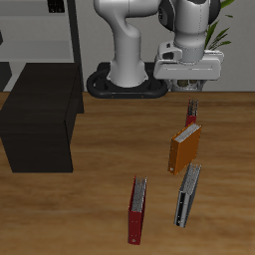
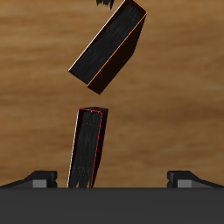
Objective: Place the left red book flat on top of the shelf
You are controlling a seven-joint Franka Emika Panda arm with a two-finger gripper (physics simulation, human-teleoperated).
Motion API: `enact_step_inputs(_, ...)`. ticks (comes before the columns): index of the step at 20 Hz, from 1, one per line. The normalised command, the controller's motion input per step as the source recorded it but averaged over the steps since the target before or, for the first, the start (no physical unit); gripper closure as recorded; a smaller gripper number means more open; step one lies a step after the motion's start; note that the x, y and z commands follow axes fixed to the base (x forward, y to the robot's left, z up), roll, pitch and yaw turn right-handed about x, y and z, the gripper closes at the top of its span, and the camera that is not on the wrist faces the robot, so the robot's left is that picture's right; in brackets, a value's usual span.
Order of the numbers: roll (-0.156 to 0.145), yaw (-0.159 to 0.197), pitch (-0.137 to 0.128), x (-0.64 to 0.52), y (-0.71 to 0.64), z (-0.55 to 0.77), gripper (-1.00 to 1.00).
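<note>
The left red book (image 1: 190,122) stands on edge on the wooden table, just behind the orange book (image 1: 184,149). In the wrist view it shows as a dark slab with a red outline (image 2: 87,149), and the orange book (image 2: 109,48) lies beyond it. My gripper (image 1: 189,103) hangs just above the left red book, open and empty. In the wrist view my gripper (image 2: 112,179) has its fingers (image 2: 39,180) wide apart, with the book's end between them and nearer one finger. The shelf (image 1: 45,95), a low black cabinet, stands far off across the table.
A second red book (image 1: 136,209) stands near the table's front edge. A grey book (image 1: 188,194) stands beside it, in front of the orange book. A tall thin-framed dark rack (image 1: 50,35) stands behind the cabinet. The robot's base (image 1: 125,80) is at the back.
</note>
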Motion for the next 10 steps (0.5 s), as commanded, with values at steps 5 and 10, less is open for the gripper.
enact_step_inputs(5, 0.014, -0.021, -0.026, -0.08, 0.45, 0.01, -1.00)
enact_step_inputs(10, 0.017, -0.013, -0.035, -0.01, 0.28, -0.03, -1.00)
